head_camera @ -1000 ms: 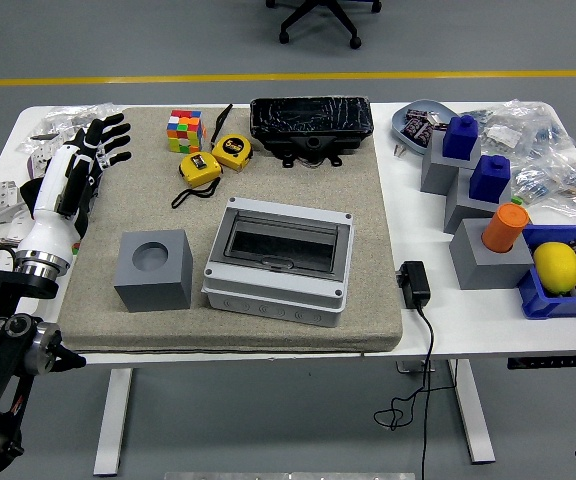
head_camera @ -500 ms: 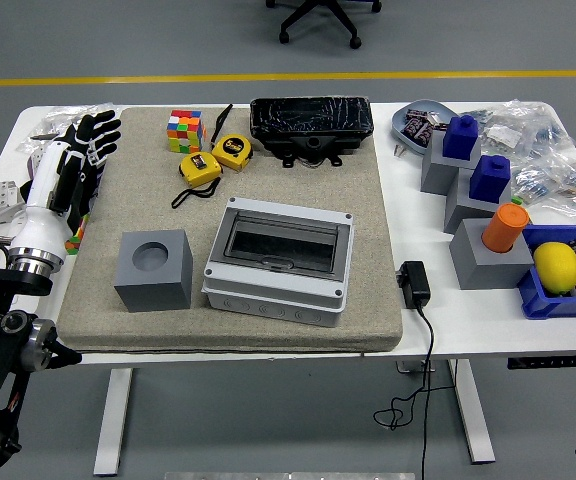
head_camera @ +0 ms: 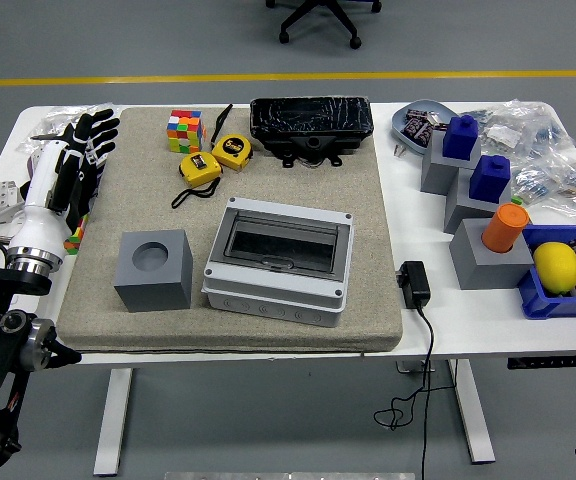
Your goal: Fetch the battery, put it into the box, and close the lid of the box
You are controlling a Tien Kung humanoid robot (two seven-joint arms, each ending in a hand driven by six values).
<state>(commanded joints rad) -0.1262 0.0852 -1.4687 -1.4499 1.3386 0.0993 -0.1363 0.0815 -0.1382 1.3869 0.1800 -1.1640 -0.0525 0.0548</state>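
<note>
The black battery (head_camera: pixel 311 125), wrapped in shiny film, lies at the back of the grey mat (head_camera: pixel 368 300). In front of it, mid-mat, sits the grey box (head_camera: pixel 278 262) with its clear lid (head_camera: pixel 280 240) lying down over it. My left hand (head_camera: pixel 80 150), black fingers on a white forearm, hovers at the mat's left edge, far from both. Its fingers are spread and hold nothing. The right hand is out of the picture.
A grey cube with a round hole (head_camera: pixel 153 270) stands left of the box. A colour cube (head_camera: pixel 184 130) and two yellow tape measures (head_camera: pixel 215 158) lie at the back left. Grey blocks with blue and orange caps (head_camera: pixel 478 190), a blue bin with a lemon (head_camera: pixel 556 267) and bags crowd the right. A black adapter (head_camera: pixel 414 283) lies by the mat.
My left hand has barely moved and is still at the mat's left edge. Nothing else moved.
</note>
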